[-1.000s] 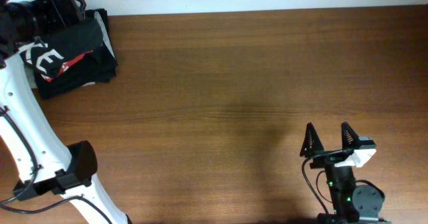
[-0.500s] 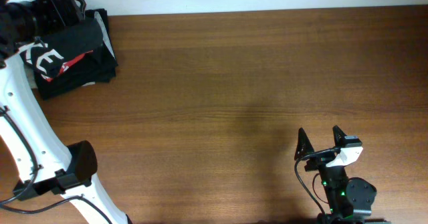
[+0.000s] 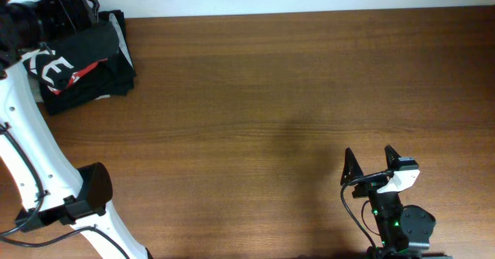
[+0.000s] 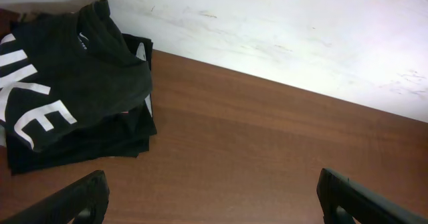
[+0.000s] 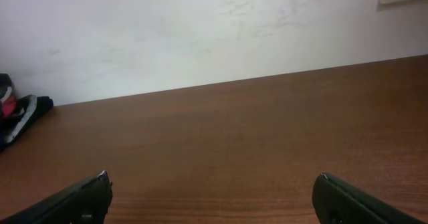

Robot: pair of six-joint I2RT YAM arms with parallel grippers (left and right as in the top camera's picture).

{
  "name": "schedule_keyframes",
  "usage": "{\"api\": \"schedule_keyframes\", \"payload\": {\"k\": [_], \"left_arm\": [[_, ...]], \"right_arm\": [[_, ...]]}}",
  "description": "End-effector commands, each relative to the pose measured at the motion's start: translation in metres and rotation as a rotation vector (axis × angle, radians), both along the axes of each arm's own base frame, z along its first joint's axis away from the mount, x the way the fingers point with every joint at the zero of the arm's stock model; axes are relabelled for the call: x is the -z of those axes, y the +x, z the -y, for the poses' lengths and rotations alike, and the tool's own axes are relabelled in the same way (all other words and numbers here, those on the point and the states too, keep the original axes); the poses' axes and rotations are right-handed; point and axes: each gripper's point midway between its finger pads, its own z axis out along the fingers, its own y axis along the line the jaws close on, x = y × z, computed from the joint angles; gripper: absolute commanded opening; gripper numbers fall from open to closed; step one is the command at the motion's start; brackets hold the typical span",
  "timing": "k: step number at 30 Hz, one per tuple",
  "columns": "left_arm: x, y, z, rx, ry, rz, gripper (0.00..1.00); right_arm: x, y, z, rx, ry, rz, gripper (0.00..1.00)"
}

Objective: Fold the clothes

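Wide wooden table, and the dark T-shirt sits bundled in folded layers at its far-left corner, white lettering up. Folding looks essentially done. Left gripper hangs beside it, fingers spread, empty. Right gripper is splayed too, well apart.

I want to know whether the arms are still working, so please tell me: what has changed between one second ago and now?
The right gripper moved a little toward the left arm's side and toward the near edge of the table, then stopped. It took hold of nothing, and its jaws are open. The left gripper, also open, and the folded T-shirt in the far left corner stayed as they were.
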Motion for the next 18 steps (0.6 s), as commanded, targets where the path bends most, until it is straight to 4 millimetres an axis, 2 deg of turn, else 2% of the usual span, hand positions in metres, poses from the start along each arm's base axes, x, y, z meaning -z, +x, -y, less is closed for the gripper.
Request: {"api": "schedule_keyframes", "payload": {"k": [1,12,14,18], "left_arm": [[-0.004,-0.003,0.002,0.01,-0.002,0.008,0.99],[-0.003,-0.004,0.004,0.013,-0.002,0.004,0.99],[0.007,-0.011,0.005,0.012,-0.016,-0.047,0.99],[0.066,-0.085,0.025,0.014,-0.088,-0.315,0.99]], "right_arm": [[0.001,-0.001,-0.005,-0.028,-0.009,0.003,0.99],[0.001,-0.001,-0.005,-0.028,-0.01,0.003,0.98],[0.001,-0.001,-0.005,-0.028,-0.01,0.003,0.99],[0.001,-0.001,-0.005,-0.028,-0.01,0.003,0.99]]}}
